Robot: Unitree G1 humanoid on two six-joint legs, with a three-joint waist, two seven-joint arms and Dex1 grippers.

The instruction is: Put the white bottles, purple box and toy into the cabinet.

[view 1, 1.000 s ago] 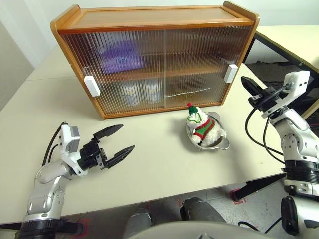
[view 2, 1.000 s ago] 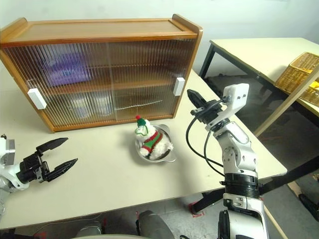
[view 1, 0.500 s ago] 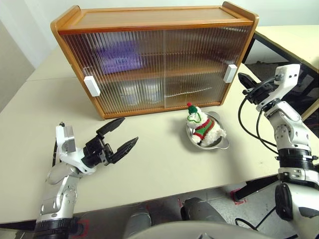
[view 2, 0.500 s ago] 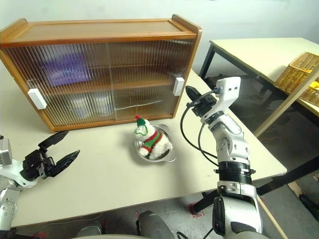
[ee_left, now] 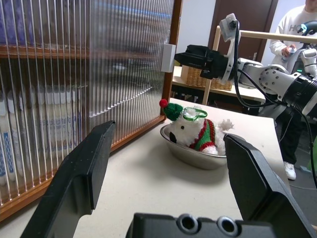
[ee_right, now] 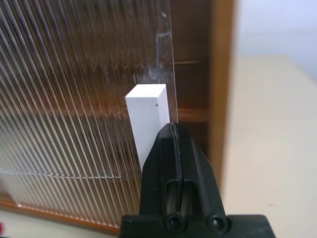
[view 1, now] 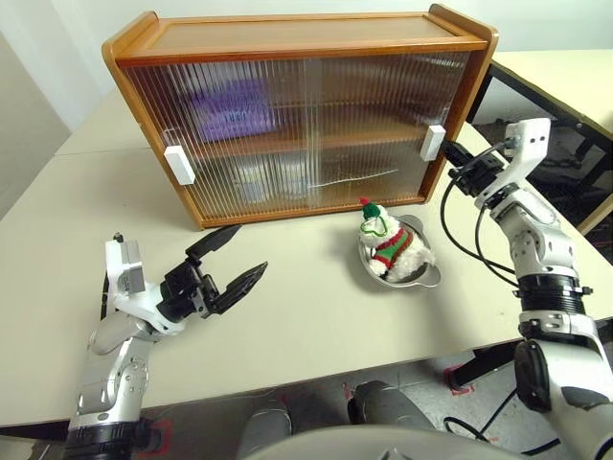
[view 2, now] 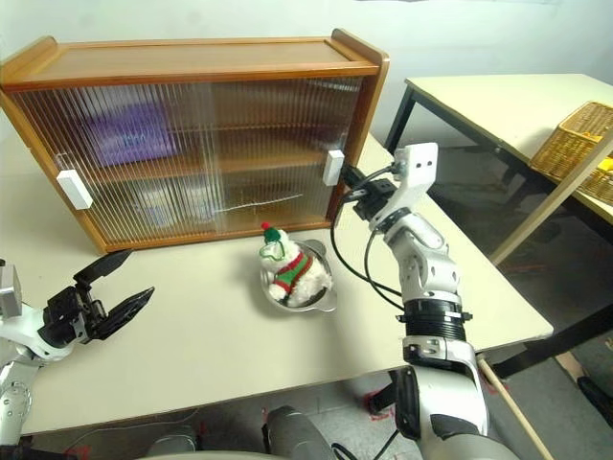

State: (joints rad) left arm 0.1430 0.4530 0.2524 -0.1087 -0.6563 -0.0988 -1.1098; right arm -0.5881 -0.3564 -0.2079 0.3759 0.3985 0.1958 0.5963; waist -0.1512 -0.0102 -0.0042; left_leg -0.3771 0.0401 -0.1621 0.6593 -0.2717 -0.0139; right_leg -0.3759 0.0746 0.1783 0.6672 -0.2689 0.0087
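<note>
Right gripper clenched empty, tips at upright white handle, cabinet's three-o'clock edge; nearer arm.

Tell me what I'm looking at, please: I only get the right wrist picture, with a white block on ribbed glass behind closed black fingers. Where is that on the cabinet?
Observer: That white handle sits at the right end of the cabinet, on the right sliding door; the right gripper is right beside it.
Operator: Is the toy inside yet?
Observer: No. The toy lies in a steel bowl on the table in front of the cabinet.
Operator: And the other hand?
Observer: The left gripper hangs wide open over the table's left part, holding nothing.
Operator: Anything inside?
Observer: The purple box shows through the glass on the upper shelf.
</note>
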